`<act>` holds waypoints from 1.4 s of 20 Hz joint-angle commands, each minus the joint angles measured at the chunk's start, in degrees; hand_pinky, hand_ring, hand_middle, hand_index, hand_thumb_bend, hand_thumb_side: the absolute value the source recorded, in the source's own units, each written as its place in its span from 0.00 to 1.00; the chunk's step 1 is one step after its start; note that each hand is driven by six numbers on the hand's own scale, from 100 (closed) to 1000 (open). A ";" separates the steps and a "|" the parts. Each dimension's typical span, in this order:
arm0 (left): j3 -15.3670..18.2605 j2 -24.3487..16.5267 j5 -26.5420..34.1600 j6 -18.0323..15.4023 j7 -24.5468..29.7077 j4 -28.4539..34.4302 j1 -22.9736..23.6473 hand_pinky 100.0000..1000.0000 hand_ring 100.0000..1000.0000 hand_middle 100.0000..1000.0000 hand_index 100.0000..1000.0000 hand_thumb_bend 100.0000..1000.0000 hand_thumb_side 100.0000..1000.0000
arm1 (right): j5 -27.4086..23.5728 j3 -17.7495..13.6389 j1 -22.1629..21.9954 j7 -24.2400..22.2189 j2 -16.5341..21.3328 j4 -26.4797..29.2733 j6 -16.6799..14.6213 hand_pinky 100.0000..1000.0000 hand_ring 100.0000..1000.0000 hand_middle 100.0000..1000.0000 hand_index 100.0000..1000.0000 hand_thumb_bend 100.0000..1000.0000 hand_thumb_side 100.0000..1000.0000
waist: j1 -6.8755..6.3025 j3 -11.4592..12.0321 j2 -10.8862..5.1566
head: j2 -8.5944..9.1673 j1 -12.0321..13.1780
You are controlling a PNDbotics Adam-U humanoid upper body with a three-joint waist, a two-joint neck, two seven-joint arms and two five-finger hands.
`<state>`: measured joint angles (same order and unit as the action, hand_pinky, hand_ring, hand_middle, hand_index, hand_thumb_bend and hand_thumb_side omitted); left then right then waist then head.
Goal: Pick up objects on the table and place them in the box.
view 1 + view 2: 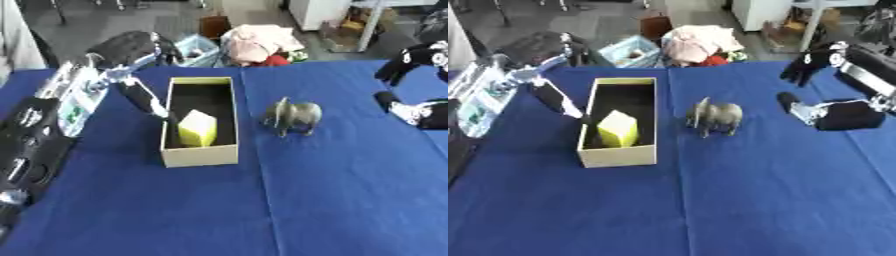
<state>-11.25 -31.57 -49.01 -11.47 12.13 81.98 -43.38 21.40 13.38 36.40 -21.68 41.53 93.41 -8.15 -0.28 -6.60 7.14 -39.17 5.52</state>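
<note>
A tan open box point(201, 155) stands on the blue table point(332, 200), left of centre, its long side running away from me. Inside it, near the front, a yellow block point(198, 128) sits tilted. A grey toy elephant point(294, 116) stands upright on the cloth just right of the box. My left hand point(142, 98) reaches in from the left, its dark fingers straight and pointing level at the box's left wall, holding nothing. Well apart from the elephant, my right hand point(843, 116) hovers open at the right edge, with its fingers point(805, 65) spread.
Beyond the table's far edge, on the floor, lie a blue basket point(198, 49), a pink cloth bundle point(259, 42) and other clutter. My left arm point(61, 100) covers the table's left side. Bare blue cloth fills the front half.
</note>
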 commanded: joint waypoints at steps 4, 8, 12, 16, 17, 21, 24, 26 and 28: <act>5.19 -4.26 6.16 5.59 -5.81 12.70 5.70 0.51 0.44 0.49 0.72 0.90 0.33 | 2.53 1.99 4.40 0.03 2.59 -5.94 -1.53 0.70 0.58 0.59 0.71 0.17 0.46 | 0.08 1.52 -0.38 | 0.86 -1.25; 6.74 -4.28 7.68 7.38 -7.19 16.12 9.05 0.50 0.44 0.48 0.72 0.90 0.33 | 4.59 3.05 5.95 -0.29 1.99 -9.54 -2.77 0.71 0.63 0.66 0.74 0.22 0.47 | 0.17 2.56 -0.15 | 0.94 -1.82; 7.99 -3.85 8.61 8.30 -8.42 17.94 11.35 0.50 0.43 0.48 0.71 0.90 0.33 | 7.00 3.59 7.20 -3.35 0.97 -13.34 -3.64 0.75 0.73 0.77 0.81 0.30 0.45 | 0.32 3.36 -0.05 | 0.84 -2.20; 8.56 -3.58 9.09 8.77 -8.99 18.21 12.73 0.49 0.43 0.48 0.71 0.91 0.33 | 8.99 3.57 8.35 -5.83 -0.71 -17.15 -4.61 0.77 0.75 0.80 0.85 0.36 0.40 | 0.33 3.98 0.00 | 0.82 -2.47; 8.68 -3.51 9.19 8.83 -9.10 18.26 12.98 0.49 0.43 0.48 0.71 0.91 0.33 | 9.51 3.58 8.66 -6.06 -1.21 -18.15 -4.89 0.77 0.75 0.80 0.85 0.37 0.39 | 0.32 4.13 0.00 | 0.76 -2.55; 8.86 -3.35 9.43 8.92 -9.26 18.22 13.68 0.49 0.43 0.48 0.71 0.91 0.33 | 11.38 3.53 9.90 -6.28 -3.10 -21.75 -5.96 0.76 0.75 0.79 0.85 0.38 0.38 | 0.31 4.55 -0.01 | 0.61 -2.83; 8.94 -3.19 9.55 8.89 -9.27 18.23 13.93 0.49 0.43 0.48 0.71 0.91 0.34 | 12.54 3.32 10.77 -5.91 -4.39 -24.08 -6.54 0.76 0.74 0.78 0.85 0.38 0.38 | 0.36 4.87 0.01 | 0.59 -3.00; 8.99 -3.10 9.60 8.89 -9.24 18.15 14.04 0.49 0.43 0.48 0.71 0.91 0.33 | 13.30 3.20 11.37 -5.64 -5.28 -25.61 -6.83 0.76 0.74 0.78 0.85 0.38 0.38 | 0.38 5.10 0.03 | 0.60 -3.08; 9.02 -3.00 9.64 8.86 -9.19 18.11 14.08 0.49 0.43 0.48 0.71 0.91 0.33 | 14.07 3.05 11.95 -5.33 -6.15 -27.09 -7.09 0.75 0.73 0.77 0.84 0.37 0.38 | 0.41 5.37 0.06 | 0.60 -3.27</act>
<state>-3.15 -33.69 -39.69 -2.61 3.09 99.17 -28.74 34.73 17.28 46.95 -27.24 34.83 66.83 -14.95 0.10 -1.27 7.86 -38.70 2.46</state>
